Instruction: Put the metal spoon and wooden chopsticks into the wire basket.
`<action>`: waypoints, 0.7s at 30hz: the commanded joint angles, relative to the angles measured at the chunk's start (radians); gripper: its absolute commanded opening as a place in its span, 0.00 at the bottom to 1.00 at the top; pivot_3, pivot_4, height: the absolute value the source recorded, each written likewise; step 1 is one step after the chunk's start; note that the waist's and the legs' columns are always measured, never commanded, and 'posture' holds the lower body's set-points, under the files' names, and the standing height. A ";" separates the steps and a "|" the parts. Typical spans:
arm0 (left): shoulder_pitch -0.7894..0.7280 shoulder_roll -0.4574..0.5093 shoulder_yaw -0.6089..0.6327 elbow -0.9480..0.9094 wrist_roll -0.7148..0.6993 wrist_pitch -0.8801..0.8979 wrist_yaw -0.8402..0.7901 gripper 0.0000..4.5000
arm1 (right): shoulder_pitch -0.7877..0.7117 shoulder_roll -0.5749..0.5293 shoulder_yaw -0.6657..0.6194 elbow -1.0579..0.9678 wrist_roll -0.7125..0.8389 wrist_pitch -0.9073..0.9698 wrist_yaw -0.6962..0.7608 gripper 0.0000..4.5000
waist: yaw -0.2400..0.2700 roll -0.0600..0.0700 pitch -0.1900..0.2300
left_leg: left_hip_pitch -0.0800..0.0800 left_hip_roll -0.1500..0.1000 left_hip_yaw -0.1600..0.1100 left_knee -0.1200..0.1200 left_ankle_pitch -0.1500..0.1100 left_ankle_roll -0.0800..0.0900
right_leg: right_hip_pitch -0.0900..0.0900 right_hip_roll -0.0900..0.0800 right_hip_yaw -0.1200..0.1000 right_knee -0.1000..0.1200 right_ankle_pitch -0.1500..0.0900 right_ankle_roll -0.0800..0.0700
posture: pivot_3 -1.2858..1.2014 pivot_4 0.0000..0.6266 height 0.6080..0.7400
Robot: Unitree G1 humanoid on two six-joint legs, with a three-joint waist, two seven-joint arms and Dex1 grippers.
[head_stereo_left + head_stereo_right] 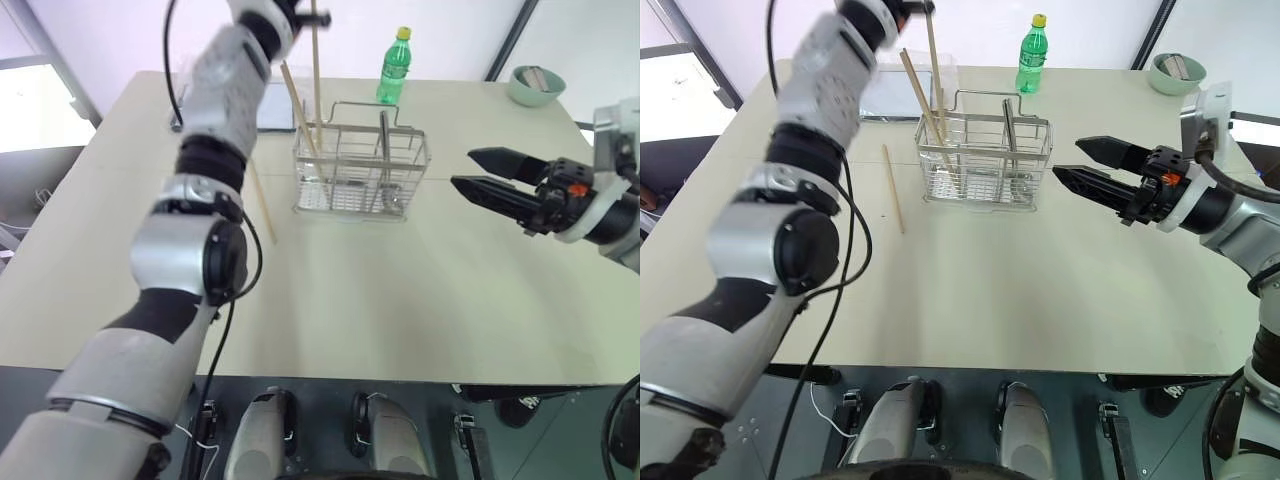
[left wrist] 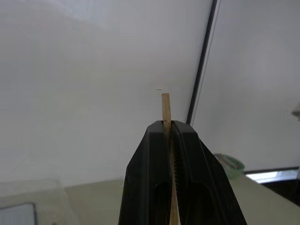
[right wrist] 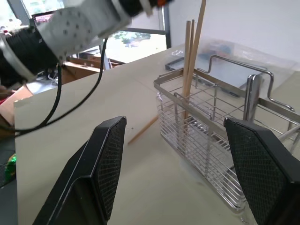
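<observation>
Pale tan wooden chopstick [image 1: 931, 50] clenched in left tool [image 2: 168, 129], held upright over the silver wire-grid basket [image 1: 985, 160] on the beige table [image 1: 970, 290]; insertion step, next release. Two sticks already lean inside; another [image 1: 893, 187] lies just beside basket. Shiny metal spoon handle [image 1: 1009, 125] stands inside; right tool [image 1: 1080, 162] spread wide, empty.

Head stereo pair looking down over the beige table [image 1: 420, 300], both sharing the silver wire basket [image 1: 985, 160], left wrist camera facing a white wall, right wrist camera close beside the basket
</observation>
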 commanded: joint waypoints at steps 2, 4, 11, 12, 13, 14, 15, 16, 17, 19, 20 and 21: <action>0.031 -0.029 -0.019 -0.099 0.007 -0.019 0.015 0.08 | -0.015 -0.005 -0.017 -0.011 0.019 -0.018 -0.013 0.76 | 0.000 0.000 0.000 | -0.001 0.000 0.000 0.000 0.000 0.000 | -0.001 0.000 0.000 0.000 0.000 0.000 | 0.52 0.24 0.75; 0.049 -0.035 -0.021 -0.118 0.007 -0.015 0.021 0.21 | -0.021 -0.004 -0.010 -0.005 0.018 -0.022 -0.013 0.76 | 0.000 0.000 0.000 | -0.001 0.000 0.000 0.000 0.000 0.000 | -0.001 0.000 0.000 0.000 0.000 0.000 | 0.52 0.24 0.75; 0.088 -0.021 -0.017 -0.248 -0.008 0.065 0.049 0.97 | -0.076 0.003 0.037 0.055 -0.005 -0.043 0.000 0.76 | -0.001 0.000 0.000 | -0.001 0.000 -0.001 0.000 0.000 0.000 | 0.000 0.000 0.000 0.000 0.000 0.000 | 0.52 0.24 0.75; 0.094 -0.014 -0.017 -0.285 -0.012 0.092 0.051 0.99 | -0.082 0.005 0.045 0.064 -0.011 -0.048 0.002 0.76 | -0.001 0.000 0.000 | -0.001 0.000 -0.001 0.000 0.000 0.000 | 0.000 0.000 0.000 0.000 0.000 0.000 | 0.52 0.24 0.75; 0.100 -0.006 -0.021 -0.323 -0.012 0.117 0.053 0.99 | -0.087 0.007 0.052 0.071 -0.017 -0.054 0.004 0.76 | -0.001 0.000 0.000 | -0.001 0.000 -0.001 0.000 0.000 0.000 | 0.000 0.000 0.000 0.000 0.000 0.000 | 0.52 0.24 0.75; 0.107 0.003 -0.025 -0.362 -0.012 0.142 0.053 0.99 | -0.091 0.009 0.058 0.077 -0.022 -0.060 0.007 0.76 | -0.001 0.000 0.000 | -0.001 0.000 -0.001 0.000 0.000 0.000 | 0.000 0.000 0.000 0.000 0.000 0.000 | 0.52 0.24 0.75; 0.115 0.022 -0.030 -0.415 -0.012 0.172 0.052 0.99 | -0.095 0.013 0.064 0.083 -0.027 -0.065 0.009 0.76 | -0.001 0.000 0.000 | -0.001 0.000 -0.001 0.000 0.000 0.001 | -0.001 0.000 0.000 0.000 0.000 0.000 | 0.52 0.24 0.75; 0.121 0.040 -0.030 -0.464 -0.015 0.208 0.055 0.99 | -0.098 0.015 0.069 0.088 -0.030 -0.069 0.011 0.76 | -0.002 0.000 0.000 | -0.001 0.000 -0.001 0.000 0.000 0.000 | -0.001 0.000 0.000 0.000 0.000 0.000 | 0.52 0.24 0.75; 0.121 0.064 -0.019 -0.512 -0.030 0.261 0.065 0.99 | -0.100 0.017 0.075 0.092 -0.035 -0.075 0.014 0.76 | -0.002 0.000 0.000 | -0.001 0.000 -0.001 0.000 0.000 0.000 | -0.001 0.000 0.000 0.000 0.000 0.000 | 0.52 0.24 0.75; 0.113 0.121 0.004 -0.581 -0.050 0.381 0.090 0.99 | -0.103 0.017 0.087 0.098 -0.048 -0.087 0.024 0.76 | -0.004 0.000 0.000 | -0.001 0.000 -0.001 0.000 0.000 0.000 | -0.001 0.000 0.000 0.001 0.000 0.000 | 0.52 0.24 0.75; 0.106 0.154 0.009 -0.599 -0.054 0.451 0.103 0.99 | -0.104 0.016 0.094 0.102 -0.055 -0.094 0.031 0.76 | -0.005 0.000 0.000 | -0.001 0.000 -0.001 0.000 0.000 0.000 | -0.001 0.000 0.000 0.001 0.000 0.000 | 0.52 0.24 0.75; 0.096 0.193 0.011 -0.599 -0.053 0.551 0.124 0.99 | -0.105 0.015 0.099 0.105 -0.060 -0.099 0.037 0.76 | -0.007 0.000 0.000 | -0.001 0.000 -0.001 0.000 0.000 0.000 | 0.000 0.000 0.000 0.001 0.000 0.000 | 0.52 0.24 0.75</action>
